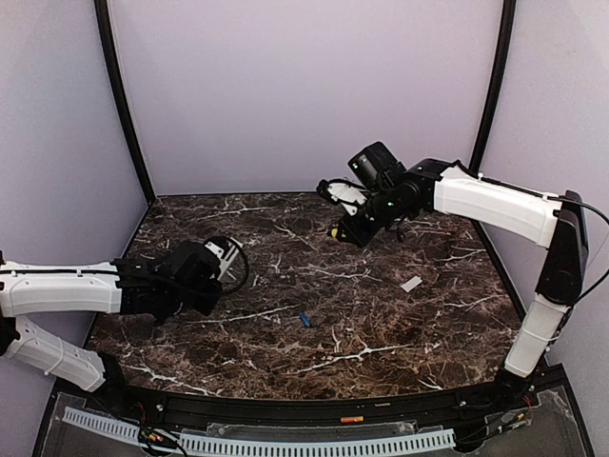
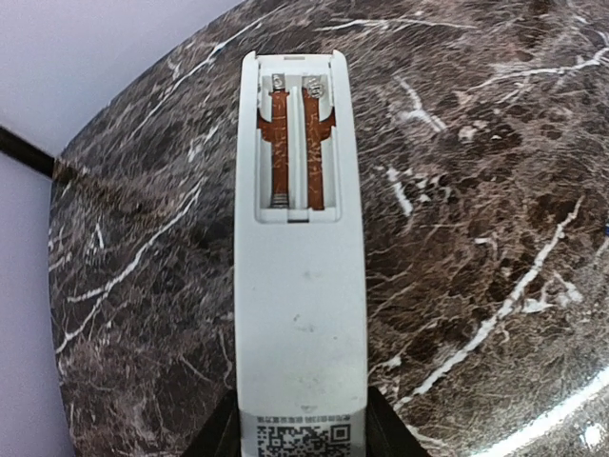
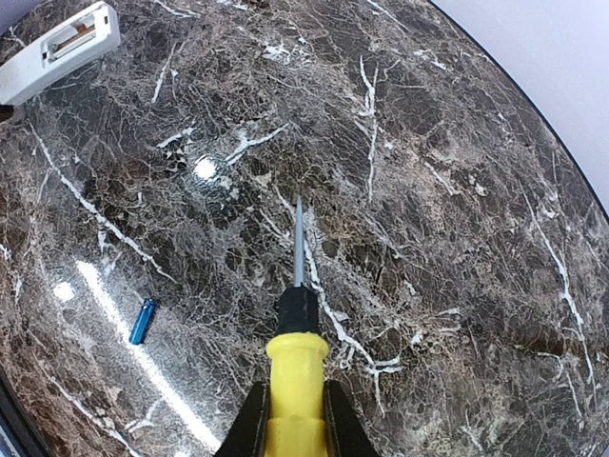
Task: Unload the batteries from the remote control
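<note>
1. Top view: the left pincer (image 1: 211, 265) is at the left of the counter (image 1: 381, 333). It is closed tight on the remote (image 1: 225, 251). The right pincer (image 1: 344, 229) is at the far side, well apart from the remote. It is closed on the yellow tool (image 1: 336, 231). One blue battery (image 1: 304, 319) lies on the counter between the arms. A small white lid (image 1: 411, 284) lies to the right of it.

2. Left wrist view: two dark fingers (image 2: 221, 433) squeeze the near end of the remote (image 2: 300, 314), one on each side. The open slots face up at its far end. Each slot shows a thin brown-orange strip with small metal bits at the ends. No battery is in there.

3. Right wrist view: the pincer (image 3: 295, 419) grips the yellow handle of the tool (image 3: 296, 367) with nothing else in it. The thin metal tip points at bare counter. The battery (image 3: 143, 321) lies to the left of the tool. The remote (image 3: 57, 43) is far off at the top left.

4. Doing it well, I think: keep the remote flat and steady with the slots up. Bring the tool tip slowly to the spring end of a slot. Do not poke the metal bits.

5. Writing: a square code mark (image 2: 300, 441) sits at the near end of the remote. The tiny print above it is too small to read. I see no brand name.
</note>
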